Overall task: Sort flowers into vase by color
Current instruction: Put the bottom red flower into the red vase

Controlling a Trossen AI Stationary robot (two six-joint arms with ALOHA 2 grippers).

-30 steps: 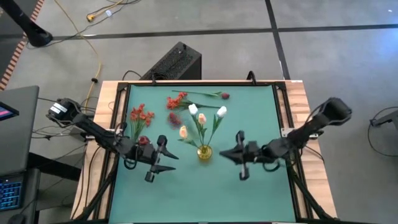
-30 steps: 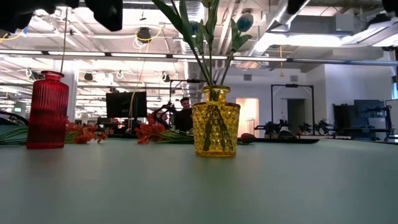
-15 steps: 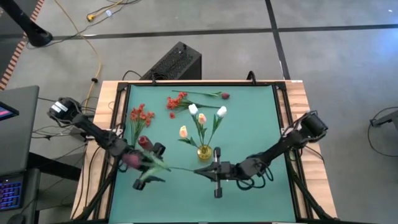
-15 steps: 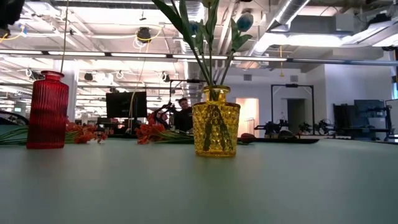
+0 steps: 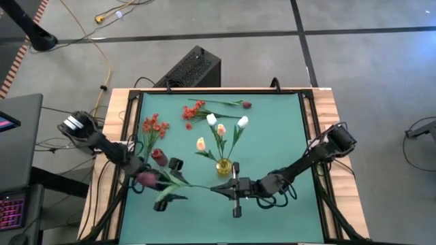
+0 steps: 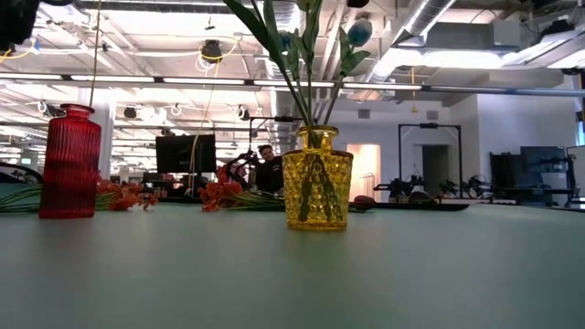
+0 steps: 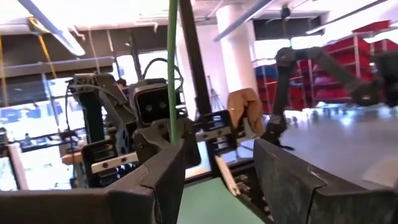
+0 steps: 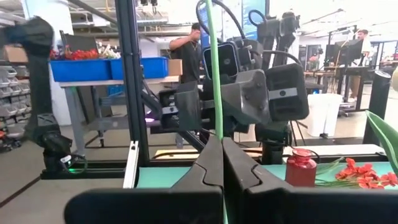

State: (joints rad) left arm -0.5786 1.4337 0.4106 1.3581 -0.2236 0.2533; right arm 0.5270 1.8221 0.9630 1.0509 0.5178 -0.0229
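My right gripper (image 5: 218,188) (image 8: 222,140), at the table's near middle, is shut on a green-stemmed flower with a dark pink head (image 5: 146,178). The stem (image 5: 194,184) runs left toward my open left gripper (image 5: 174,182) (image 7: 217,149), and in the left wrist view it (image 7: 173,68) rises past one finger. A red vase (image 5: 160,158) (image 6: 69,164) stands just beyond the left gripper. A yellow vase (image 5: 223,166) (image 6: 315,178) holds white and peach tulips (image 5: 219,128). Red-orange blossoms (image 5: 153,126) and a maroon bud (image 5: 245,104) lie at the back. My right gripper pinches the stem's bare end (image 8: 216,127) between its two fingers, coming roughly level from the table's right. The fingers lie along the stem. The flower is lifted clear of the table and reaches out toward the left arm. Whether my left gripper touches the stem I cannot tell.
Another red-orange cluster (image 5: 194,110) lies on the green mat at the far left. Wooden rails (image 5: 126,129) border the mat on both sides. Bare mat (image 5: 286,136) shows right of the yellow vase and along the near edge.
My right gripper has gone toward the table's left and near edge with the flower, past the yellow vase, and has stopped in front of the left gripper. My left gripper has shifted slightly toward the near edge and rolled a little, staying open.
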